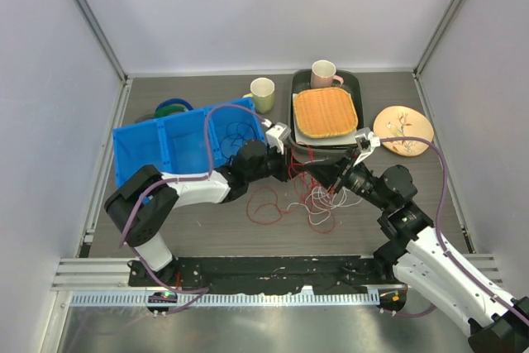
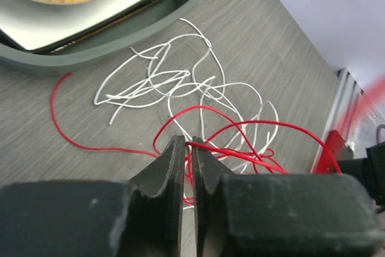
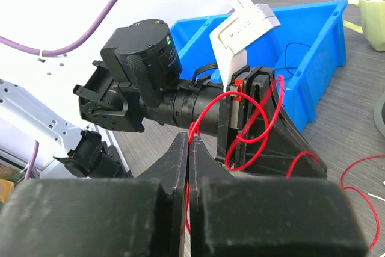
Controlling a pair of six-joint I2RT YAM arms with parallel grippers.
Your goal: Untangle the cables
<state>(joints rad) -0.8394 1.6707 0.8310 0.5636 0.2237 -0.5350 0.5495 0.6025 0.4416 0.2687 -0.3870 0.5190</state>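
Observation:
The cables lie tangled on the table between the two arms: red cable loops (image 1: 264, 204) and white cables (image 1: 324, 204). A dark blue cable (image 1: 240, 130) rests inside the blue bin (image 1: 161, 150). My left gripper (image 1: 291, 163) is shut on a red cable (image 2: 240, 126), a strand of which runs between its tips (image 2: 188, 140), with the white cables (image 2: 162, 79) spread just beyond. My right gripper (image 1: 337, 178) is shut on a red cable too, the strand rising from its tips (image 3: 189, 136) into a loop (image 3: 264, 130) in front of the left wrist (image 3: 141, 82).
A dark tray (image 1: 301, 88) holds a woven mat (image 1: 326, 112) and a pink mug (image 1: 323, 74) at the back. A green mug (image 1: 262, 93) stands left of it and a round plate (image 1: 402, 131) to its right. A green-and-blue coil (image 1: 171, 108) sits behind the bin.

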